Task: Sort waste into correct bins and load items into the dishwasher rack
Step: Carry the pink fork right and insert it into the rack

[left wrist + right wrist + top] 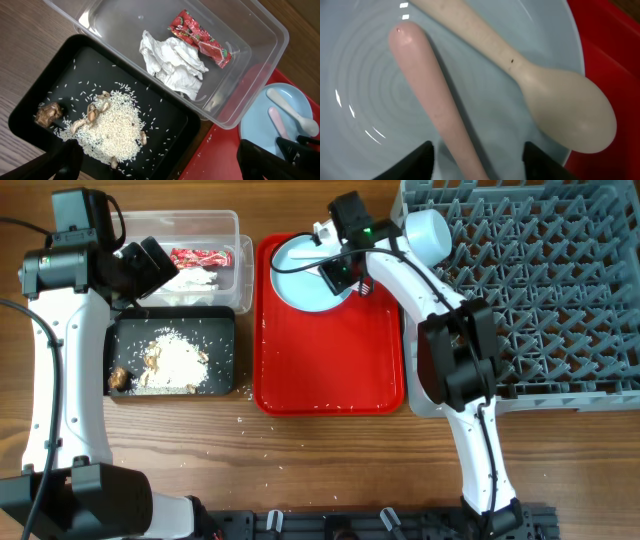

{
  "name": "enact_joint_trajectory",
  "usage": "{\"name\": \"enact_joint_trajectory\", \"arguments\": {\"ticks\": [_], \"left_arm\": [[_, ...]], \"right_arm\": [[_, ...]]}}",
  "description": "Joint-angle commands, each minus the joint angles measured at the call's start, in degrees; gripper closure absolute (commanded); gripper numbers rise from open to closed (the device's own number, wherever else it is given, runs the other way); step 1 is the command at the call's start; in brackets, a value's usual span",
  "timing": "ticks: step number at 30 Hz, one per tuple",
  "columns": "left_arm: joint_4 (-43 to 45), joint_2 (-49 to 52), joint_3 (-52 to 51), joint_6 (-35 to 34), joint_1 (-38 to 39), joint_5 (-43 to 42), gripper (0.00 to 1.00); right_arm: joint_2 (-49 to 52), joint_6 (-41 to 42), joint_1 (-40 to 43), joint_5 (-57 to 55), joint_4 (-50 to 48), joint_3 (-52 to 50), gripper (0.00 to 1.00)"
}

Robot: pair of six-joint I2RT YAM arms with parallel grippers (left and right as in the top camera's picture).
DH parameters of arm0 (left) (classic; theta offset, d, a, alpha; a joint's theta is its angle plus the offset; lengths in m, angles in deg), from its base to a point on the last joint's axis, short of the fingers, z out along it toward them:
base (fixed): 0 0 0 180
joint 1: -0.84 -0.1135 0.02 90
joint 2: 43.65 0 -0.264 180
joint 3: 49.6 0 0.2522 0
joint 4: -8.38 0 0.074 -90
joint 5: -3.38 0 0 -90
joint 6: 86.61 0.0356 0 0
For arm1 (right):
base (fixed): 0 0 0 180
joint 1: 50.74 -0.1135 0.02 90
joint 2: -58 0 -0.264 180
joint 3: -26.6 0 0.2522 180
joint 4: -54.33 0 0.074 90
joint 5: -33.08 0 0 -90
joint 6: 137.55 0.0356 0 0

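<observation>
Plate [295,280] at tray [330,370] top, upper centre; spoon [565,110] and pink handle [430,100] lying in it. Right jaws closing, straddling the handle: likely lined up for pickup. Left jaws released, hovering by black bin [100,65], out of the way.

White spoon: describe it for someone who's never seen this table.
Find the red tray mid-table; a pale blue plate sits at its far end. Of two utensils on it, the spoon is the cream-white one with the oval bowl, beside a pinkish handle.
</observation>
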Motion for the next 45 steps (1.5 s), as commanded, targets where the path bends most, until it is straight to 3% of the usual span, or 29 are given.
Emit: {"name": "enact_joint_trajectory", "arguments": {"ticks": [1,9,15,21,24,27,29,33,37,45], "left_arm": [[0.2,-0.2,0.4,0.7,-0.1,0.3,0.0],[0.2,-0.2,0.4,0.7,-0.1,0.3,0.0],[0.2,-0.2,0.4,0.7,-0.1,0.3,0.0],[0.2,-0.2,0.4,0.7,-0.1,0.3,0.0],[0.2,-0.2,0.4,0.7,-0.1,0.3,0.0],[0.2,-0.2,0.4,0.7,-0.1,0.3,0.0],[0.2,-0.2,0.4,0.7,-0.1,0.3,0.0],[0.2,-0.2,0.4,0.7,-0.1,0.3,0.0],[0.2,-0.2,0.4,0.7,-0.1,0.3,0.0],[0.2,-0.2,0.4,0.7,-0.1,0.3,0.0]], "right_arm": [[0.9,-0.9,0.3,3.0,1.6,0.0,0.53],[0.9,-0.8,0.3,4.4,5.6,0.0,0.95],[-1.6,3.8,0.3,14.3,7.0,2.0,0.96],[-16.9,10.6,0.7,18.8,7.3,2.4,0.96],[-24.3,17.6,3.4,16.2,9.5,2.4,0.96],[-30.1,30.9,10.2,6.8,16.8,2.4,0.96],[-30.9,34.4,15.0,0.7,21.9,2.4,0.96],[-30.3,31.3,21.5,-9.8,26.6,-2.0,0.96],[-30.0,20.8,23.9,-16.7,18.9,-15.0,0.96],[-30.0,18.6,25.0,-16.6,22.2,-25.4,0.96]]}}
